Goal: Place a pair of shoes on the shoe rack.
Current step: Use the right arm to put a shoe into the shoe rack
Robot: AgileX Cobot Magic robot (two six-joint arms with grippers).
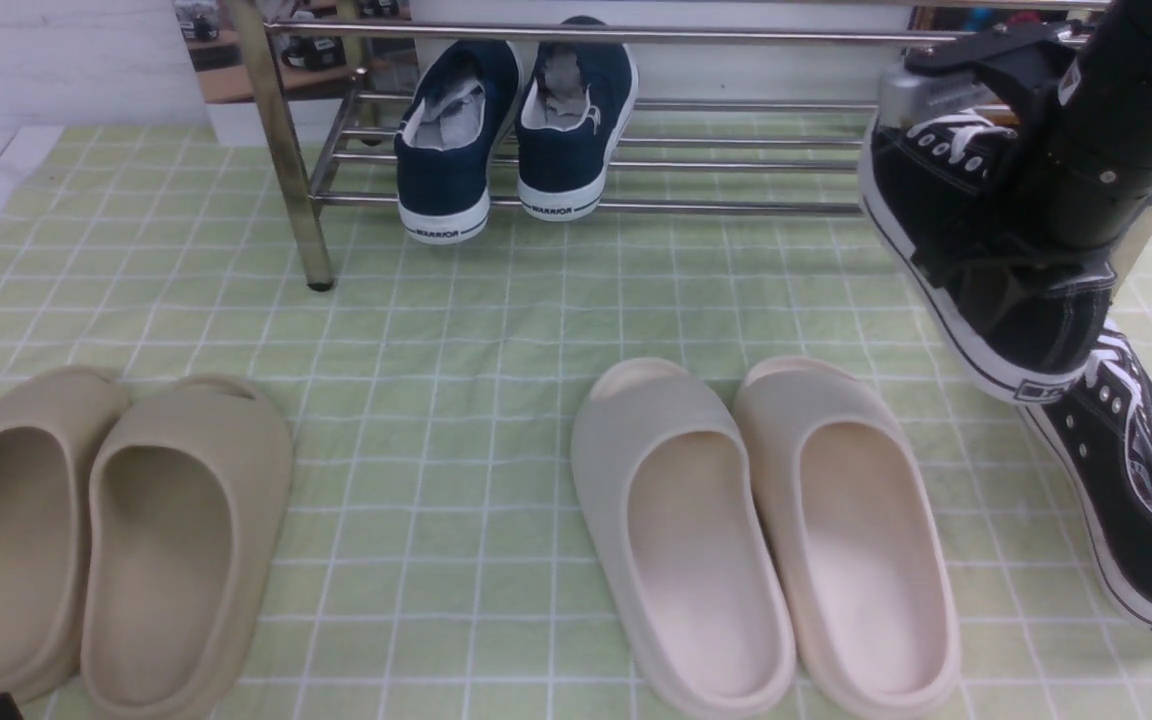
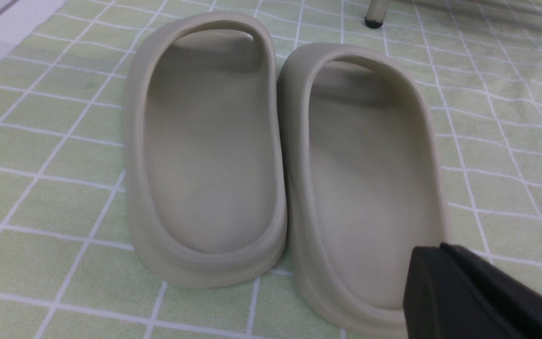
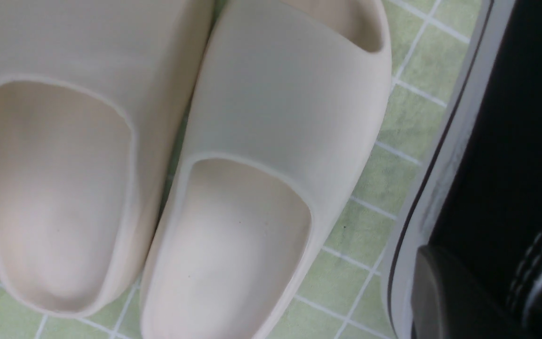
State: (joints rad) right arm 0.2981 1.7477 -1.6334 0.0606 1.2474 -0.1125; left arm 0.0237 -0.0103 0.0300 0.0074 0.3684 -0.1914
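Right gripper (image 1: 1016,268) clamped on the canvas upper of 1 black sneaker (image 1: 1031,335), which hangs off the mat (image 1: 456,320), tilted, toe up toward the rack (image 1: 636,207) and heel low toward the camera. 2nd sneaker (image 1: 1141,500) lies on the mat at far right, its front end just under the raised heel; cannot tell whether they touch. Left gripper (image 2: 482,296) closed on nothing, low over the beige slippers (image 1: 176,530). Navy pair (image 1: 446,150) sits on the lower shelf, left of centre; the bars to their right look free. Cream slippers (image 1: 681,520) are mid-mat, clear of the path. Neither black sneaker is racked yet. Risks, as I judge them: the hold is at 1 spot only, so the sneaker could swing or sag and slip out. The raised toe sits close to the upper rail and could strike it going in. The shelf is open bars, so a sole set down crooked could drop an edge between 2 bars and tip. The rack's right leg is hidden behind the arm, so a sideways drift could clip it. A low pass could nudge the 2nd sneaker.
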